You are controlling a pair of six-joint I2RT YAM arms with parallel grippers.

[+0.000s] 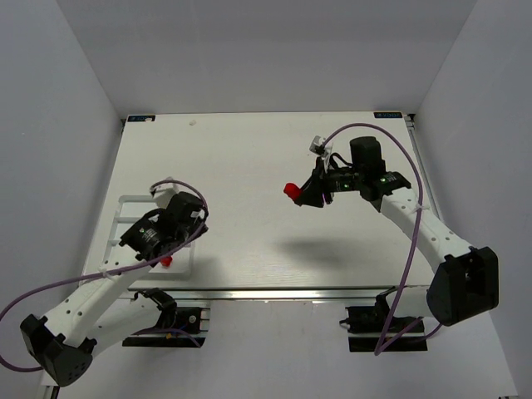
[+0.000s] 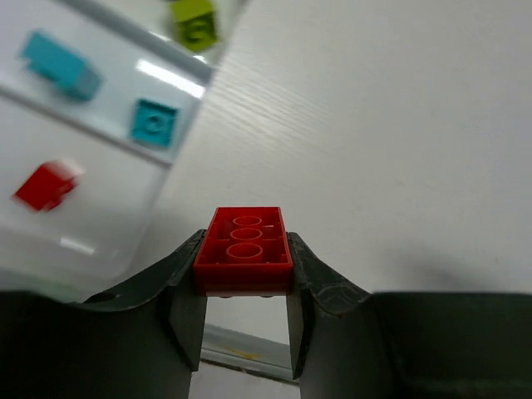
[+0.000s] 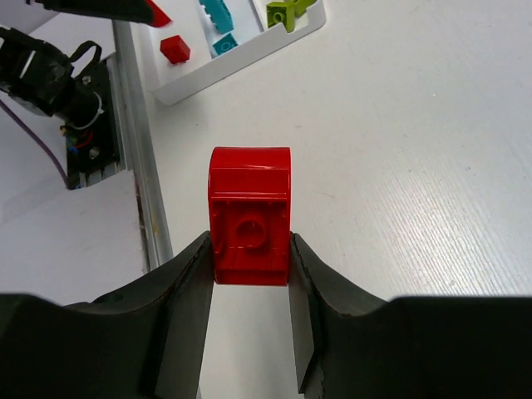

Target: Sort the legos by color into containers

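Left gripper [image 2: 246, 291] pinched a red brick [image 2: 246, 241], right gripper [image 3: 249, 287] a rounded red block [image 3: 249, 208], while the tray on the left already held others.

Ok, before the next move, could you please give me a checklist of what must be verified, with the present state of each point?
1. Left pincer grips the flat red brick: ok.
2. Right pincer grips the rounded red brick: ok.
3. Flat red brick exactly above the red compartment of the tray: cannot tell.
4. Rounded red brick above the tray: not ok, it hangs over the table.
5. Colours in the tray kept apart, small red brick, cyan bricks, yellow-green brick: ok.
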